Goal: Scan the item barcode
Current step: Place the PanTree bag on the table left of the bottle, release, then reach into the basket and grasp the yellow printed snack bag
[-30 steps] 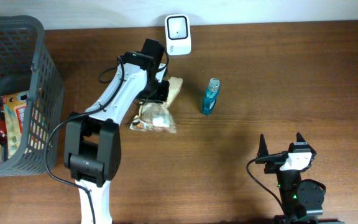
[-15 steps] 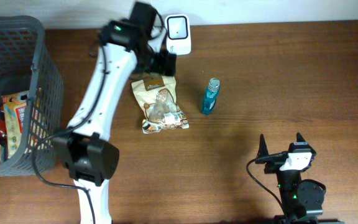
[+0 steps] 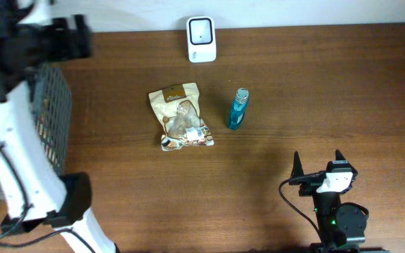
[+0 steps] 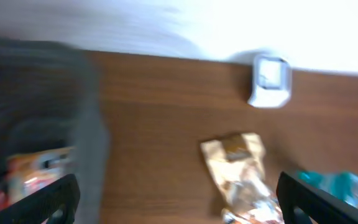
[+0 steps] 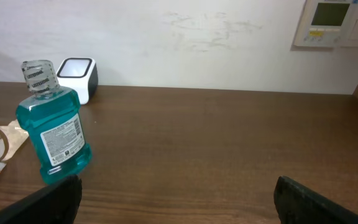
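Left tool (image 4: 178,202) wide open, empty; apparently near basket (image 3: 56,116).

A crinkled tan-and-white foil snack pouch (image 3: 180,117) lies flat, printed face up, just left of centre in the overhead view. The small white box-shaped barcode scanner (image 3: 201,39) stands apart from it, at upper centre.

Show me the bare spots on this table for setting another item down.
Widest bare wood: right of the mouthwash bottle, beyond the right pincer. Also free: between the basket and snack bag, and the front strip below the bag. Crowded around scanner, bag and bottle.
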Action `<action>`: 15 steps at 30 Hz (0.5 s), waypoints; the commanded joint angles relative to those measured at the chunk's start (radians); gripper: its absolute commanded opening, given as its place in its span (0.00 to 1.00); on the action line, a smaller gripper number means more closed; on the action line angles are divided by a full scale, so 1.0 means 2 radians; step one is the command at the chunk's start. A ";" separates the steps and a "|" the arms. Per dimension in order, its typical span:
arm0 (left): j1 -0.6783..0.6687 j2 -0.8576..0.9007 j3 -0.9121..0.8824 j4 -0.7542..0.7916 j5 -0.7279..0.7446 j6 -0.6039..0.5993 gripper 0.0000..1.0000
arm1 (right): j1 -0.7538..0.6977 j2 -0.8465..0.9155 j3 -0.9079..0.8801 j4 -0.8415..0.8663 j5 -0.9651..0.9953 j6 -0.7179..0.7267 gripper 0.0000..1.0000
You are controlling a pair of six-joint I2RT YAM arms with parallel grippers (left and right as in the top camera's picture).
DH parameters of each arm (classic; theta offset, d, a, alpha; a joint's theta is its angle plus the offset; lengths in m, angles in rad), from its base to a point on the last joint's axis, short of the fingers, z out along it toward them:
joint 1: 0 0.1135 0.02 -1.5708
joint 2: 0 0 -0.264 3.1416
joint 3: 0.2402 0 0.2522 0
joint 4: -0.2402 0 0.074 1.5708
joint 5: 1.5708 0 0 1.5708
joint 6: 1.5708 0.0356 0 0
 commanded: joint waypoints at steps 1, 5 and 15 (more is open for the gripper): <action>0.085 -0.012 0.004 -0.002 -0.031 0.009 0.99 | -0.003 -0.004 -0.005 -0.002 0.001 -0.001 0.98; 0.183 -0.010 -0.049 0.000 -0.062 0.008 0.99 | -0.003 -0.004 -0.005 -0.002 0.001 -0.001 0.98; 0.239 -0.009 -0.290 0.129 -0.105 -0.004 0.99 | -0.003 -0.004 -0.005 -0.002 0.001 -0.001 0.98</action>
